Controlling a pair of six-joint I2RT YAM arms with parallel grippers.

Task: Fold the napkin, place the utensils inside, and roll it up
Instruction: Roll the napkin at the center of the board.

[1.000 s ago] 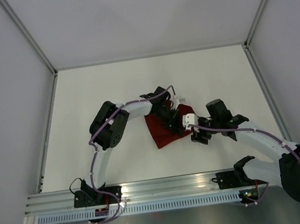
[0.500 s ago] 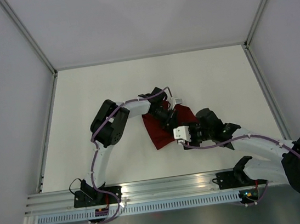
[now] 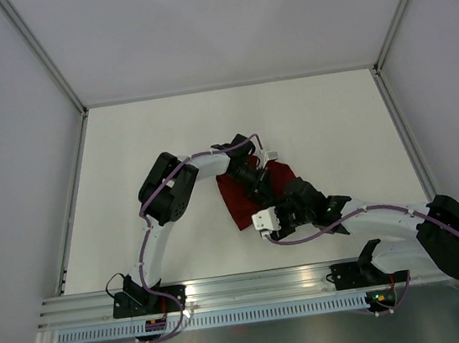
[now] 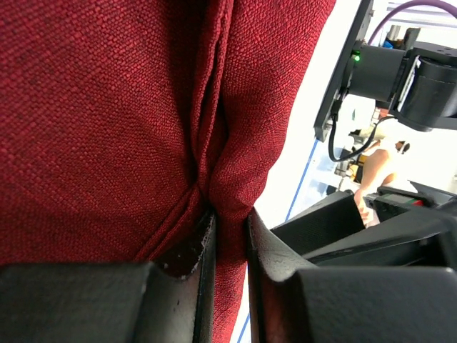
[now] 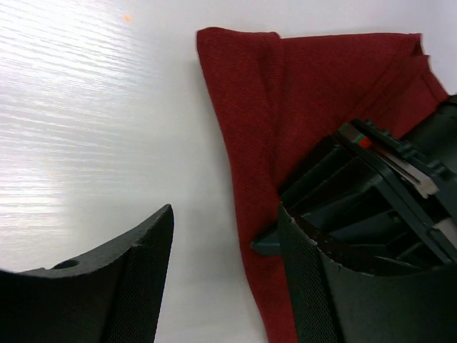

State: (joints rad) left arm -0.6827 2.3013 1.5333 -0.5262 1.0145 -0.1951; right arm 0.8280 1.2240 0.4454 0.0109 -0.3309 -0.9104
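Observation:
The maroon napkin [image 3: 235, 203] lies bunched on the white table in the middle of the top view. My left gripper [image 3: 258, 181] is on top of it and shut on a raised fold of the cloth [image 4: 235, 179]; its jaws [image 4: 228, 218] pinch that fold between them. My right gripper [image 5: 225, 214] is open and empty, low over the table at the napkin's near left edge [image 5: 246, 179], one finger over bare table and the other by the left gripper's body. In the top view it [image 3: 268, 220] sits just in front of the napkin. No fork shows in any view.
The white table [image 3: 142, 149] has grey walls at the back and both sides. An aluminium rail [image 3: 244, 284] with both arm bases runs along the near edge. The two wrists are very close together over the napkin.
My right arm has swung left and nearer, from the napkin's right side to its near edge. My left gripper has stayed shut on the napkin, and the cloth has barely shifted.

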